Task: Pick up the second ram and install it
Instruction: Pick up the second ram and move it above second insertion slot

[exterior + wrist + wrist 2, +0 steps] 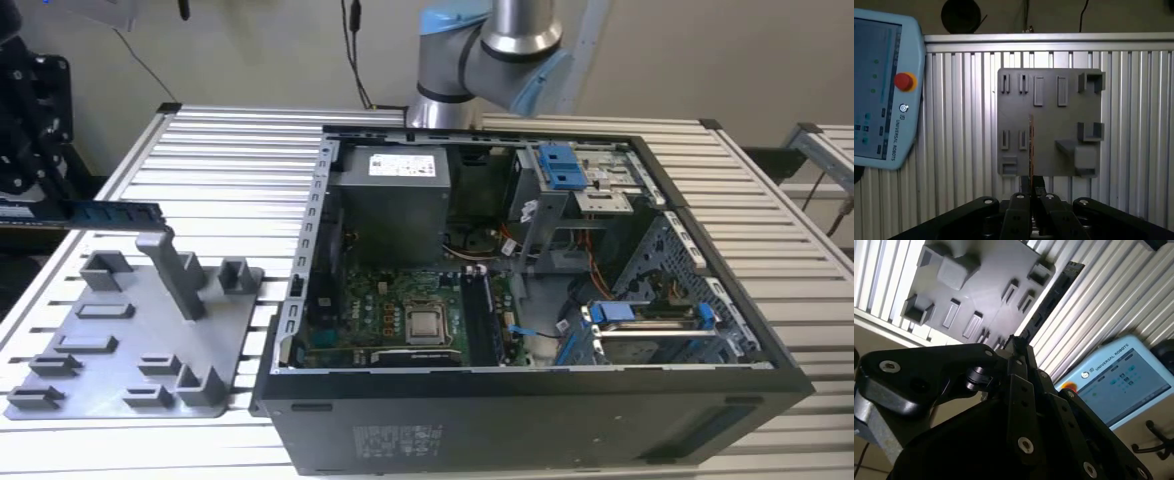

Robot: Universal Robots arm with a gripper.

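Slim dark RAM strip clamped between black gripper jaws.
Held edge-on over grey plastic slotted tray.

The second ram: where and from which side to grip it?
Probably near the middle of its length, approached from above over its upper long edge, clamped across the flat faces, as the gripper holds the second ram now: it is thin, so the broad faces give grip and the lower long edge stays free.

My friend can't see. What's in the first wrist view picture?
The black pincer grips a thin RAM stick, seen edge-on, in front of a grey plastic tray on a ribbed metal table. A teach pendant with a red button sits off to one side.
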